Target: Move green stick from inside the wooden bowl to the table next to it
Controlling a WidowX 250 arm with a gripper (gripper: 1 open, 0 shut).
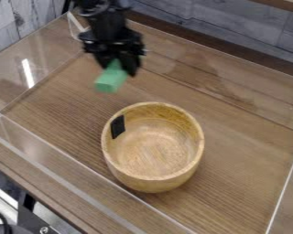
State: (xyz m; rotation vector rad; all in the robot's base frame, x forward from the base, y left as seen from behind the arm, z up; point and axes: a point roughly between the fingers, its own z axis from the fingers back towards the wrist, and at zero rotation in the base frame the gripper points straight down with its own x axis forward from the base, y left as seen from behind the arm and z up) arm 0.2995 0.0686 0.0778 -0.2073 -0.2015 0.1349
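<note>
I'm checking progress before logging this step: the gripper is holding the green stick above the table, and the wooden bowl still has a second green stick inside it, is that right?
Not quite. The camera view shows the wooden bowl holds no stick, only a small black tag on its inner wall. The gripper does hold the green stick above the table.
</note>
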